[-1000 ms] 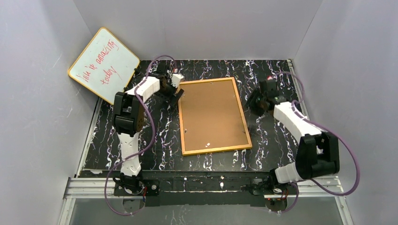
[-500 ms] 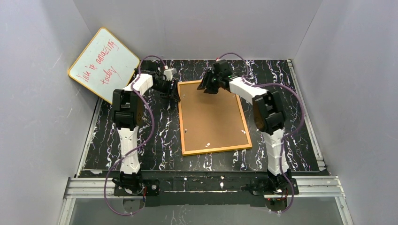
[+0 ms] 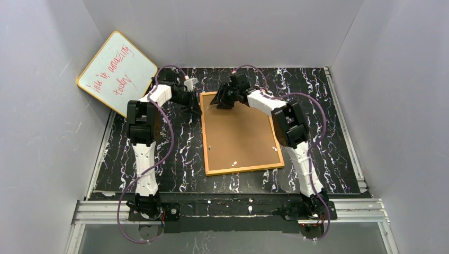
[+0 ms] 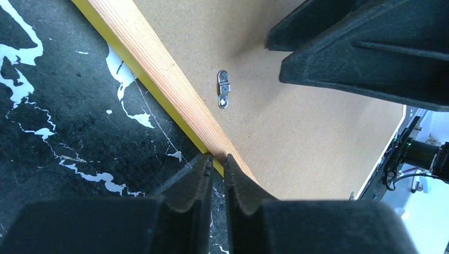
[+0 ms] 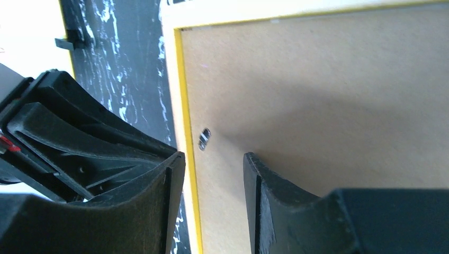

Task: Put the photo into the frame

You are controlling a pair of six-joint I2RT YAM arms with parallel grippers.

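The frame [image 3: 244, 169] lies back-up on the counter [image 3: 182, 153]. The left claw [image 4: 216, 157], fingers almost together, has its tips at the frame's left rim near the far corner. The right claw [image 5: 214, 156], narrowly parted and holding nothing, hangs over the backing board [image 3: 238, 132] beside 1 metal clip [image 5: 204, 138].

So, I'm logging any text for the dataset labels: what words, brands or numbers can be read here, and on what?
"Life is amazing today": red handwriting on the whiteboard leaning in the far left corner; the first word is only roughly legible.
On the back of the frame and its metal clip: no text, brand or number visible.
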